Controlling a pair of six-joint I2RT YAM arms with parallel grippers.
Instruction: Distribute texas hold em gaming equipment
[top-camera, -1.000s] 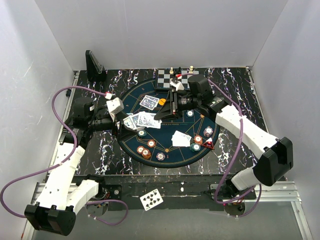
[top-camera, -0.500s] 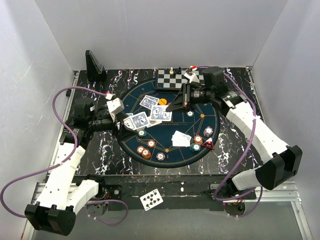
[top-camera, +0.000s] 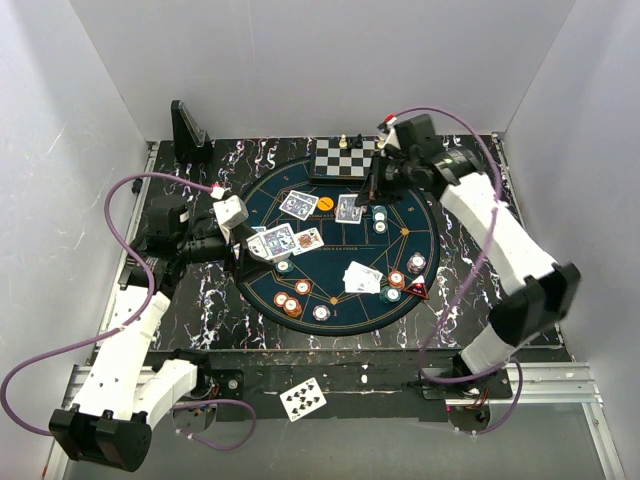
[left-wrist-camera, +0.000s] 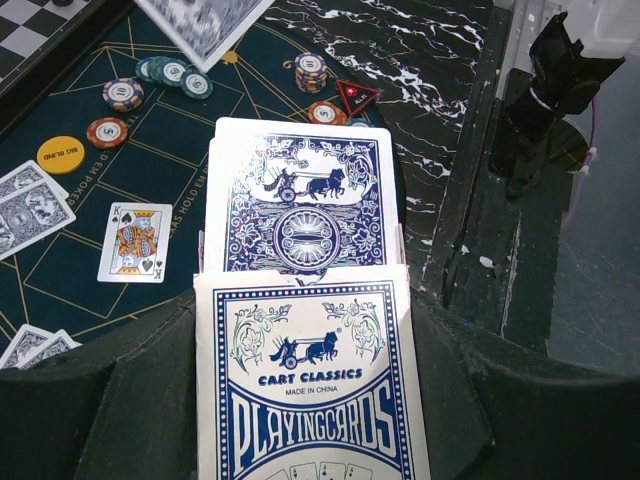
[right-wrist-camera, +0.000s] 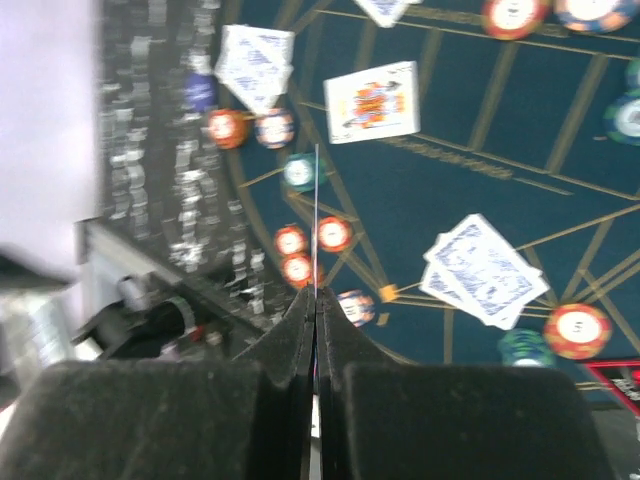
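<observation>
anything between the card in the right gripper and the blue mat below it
Nothing visible does. The right gripper holds the playing card edge-on above bare round mat, though orange chips lie on the mat close to either side of its edge.

The counter (top-camera: 470, 290) has a glossy black face veined with white, like polished marble or a printed film. The round mat (top-camera: 340, 250) on it looks matt, dark blue, cloth-like, with fine gold lines. The card box (left-wrist-camera: 310, 400) in the left pincer (left-wrist-camera: 300, 330) is smooth printed paperboard, and the playing cards (left-wrist-camera: 300, 205) poking from it have a faint sheen. The poker chips (left-wrist-camera: 120, 95) seem hard plastic with paper-like centre labels, though the view is too soft to be sure. The right pincer (right-wrist-camera: 315, 300) has matt black, slightly grainy fingers nipping a thin card (right-wrist-camera: 316, 215) edge-on. The arm shells are smooth white plastic.
</observation>
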